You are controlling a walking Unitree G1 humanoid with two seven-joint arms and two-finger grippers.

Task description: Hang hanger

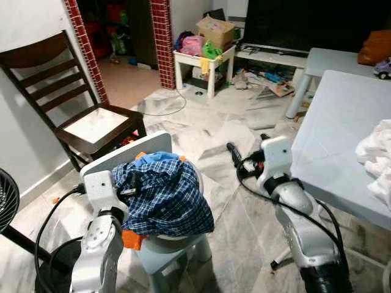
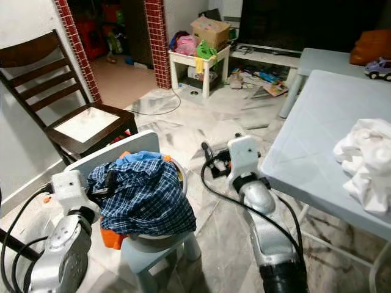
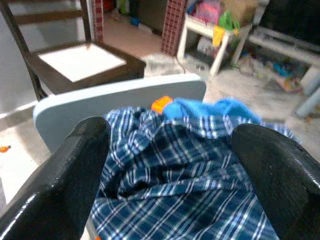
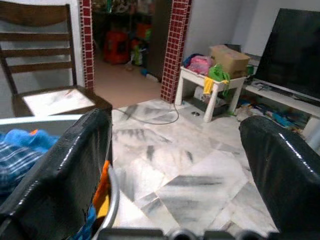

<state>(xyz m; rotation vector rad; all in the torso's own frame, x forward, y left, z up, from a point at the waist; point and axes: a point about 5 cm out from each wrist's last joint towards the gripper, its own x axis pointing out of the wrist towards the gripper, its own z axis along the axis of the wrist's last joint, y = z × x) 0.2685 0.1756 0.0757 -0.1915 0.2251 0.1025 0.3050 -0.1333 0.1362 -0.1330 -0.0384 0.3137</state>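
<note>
looks like orange cloth, mostly buried in the laundry pile. a small orange tip poking out at the far edge, tucked between the blue plaid shirt (image 1: 165, 195) and the bright blue cloth (image 1: 160, 157), close to the pale chair back (image 1: 122, 155), and a larger piece at the near edge. can't make out the full shape.

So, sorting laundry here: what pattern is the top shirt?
Blue-and-white plaid shirt; clearest in the left wrist view.

Marble floor (image 1: 208, 131), dark wooden chair (image 1: 67, 101), red brick pillars (image 1: 162, 43), pale table (image 1: 342, 134)
</note>
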